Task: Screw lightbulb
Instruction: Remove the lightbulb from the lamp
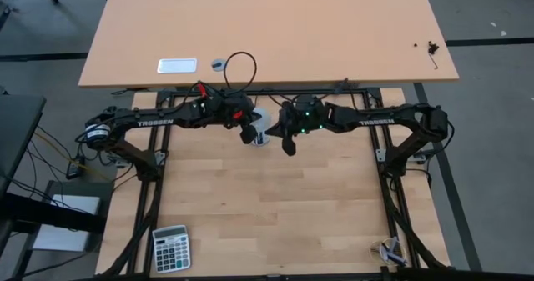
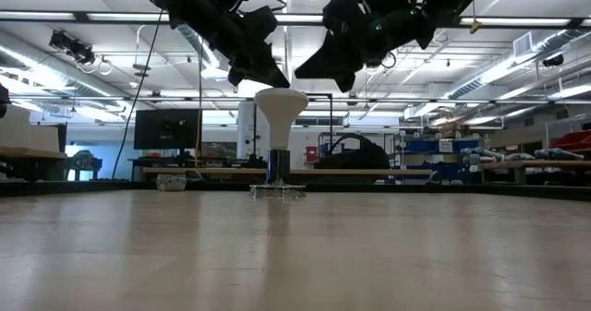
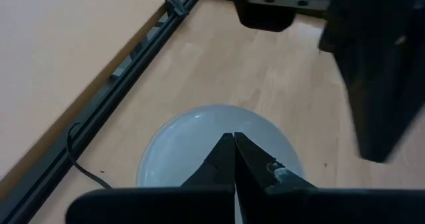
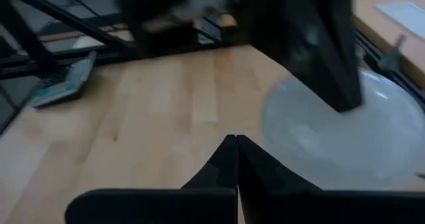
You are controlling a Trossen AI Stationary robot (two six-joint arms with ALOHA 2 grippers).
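The white lightbulb [image 2: 280,108] stands upright with its dome up. Its narrow base sits in the dark socket [image 2: 278,165] on a round disc [image 2: 277,191] at the middle of the table's far part. My left gripper [image 2: 280,80] is shut and hangs just above the dome's left side [image 3: 192,144]; no touch shows. My right gripper [image 2: 312,71] is shut too, up and to the right of the bulb, and slants down. The dome [image 4: 345,137] also shows in the right wrist view, beyond those shut fingers [image 4: 236,141]. From above, the bulb [image 1: 265,124] lies between the two grippers.
A calculator [image 1: 171,248] lies at the near left corner and a small object [image 1: 390,249] at the near right. Black frame rails [image 1: 275,90] edge the table. A second table [image 1: 267,31] with a white card [image 1: 177,65] stands beyond the far edge.
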